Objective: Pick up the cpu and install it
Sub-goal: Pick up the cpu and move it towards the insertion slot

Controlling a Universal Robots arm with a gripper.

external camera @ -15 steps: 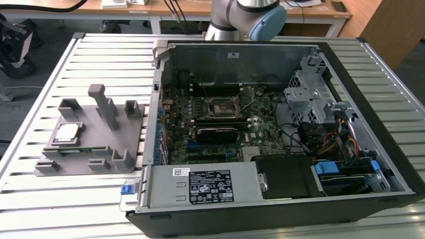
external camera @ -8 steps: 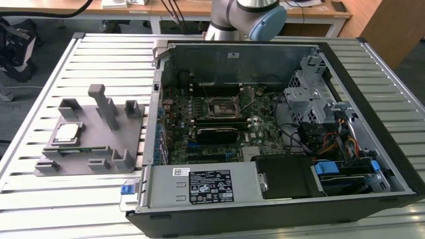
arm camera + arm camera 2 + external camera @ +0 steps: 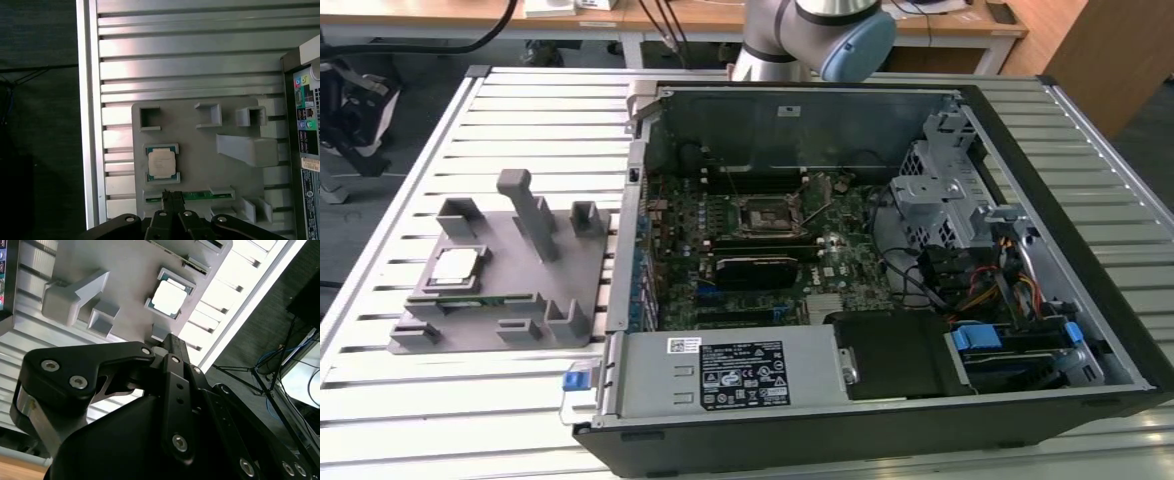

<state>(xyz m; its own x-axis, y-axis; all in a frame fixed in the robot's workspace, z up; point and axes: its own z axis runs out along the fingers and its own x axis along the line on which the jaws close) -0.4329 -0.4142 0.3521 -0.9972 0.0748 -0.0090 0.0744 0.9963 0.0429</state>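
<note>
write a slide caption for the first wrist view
Cpu sits in the grey holder on the slatted table, gripper hovering close

Exterior view overlooks the table (image 3: 520, 120); both wrist views face its grey fixture (image 3: 200, 165) (image 3: 125, 270).

In the exterior view, a silver-grey robot arm (image 3: 781, 35) stands at the far edge of the scene, with a pale blue cap (image 3: 858, 45) on one joint. In both wrist views, its black gripper (image 3: 173, 196) (image 3: 171, 342) has bolted linkage bars (image 3: 131, 223) spreading outward at the base. The two fingers (image 3: 168, 202) are pressed together at the tip, holding nothing.
</note>
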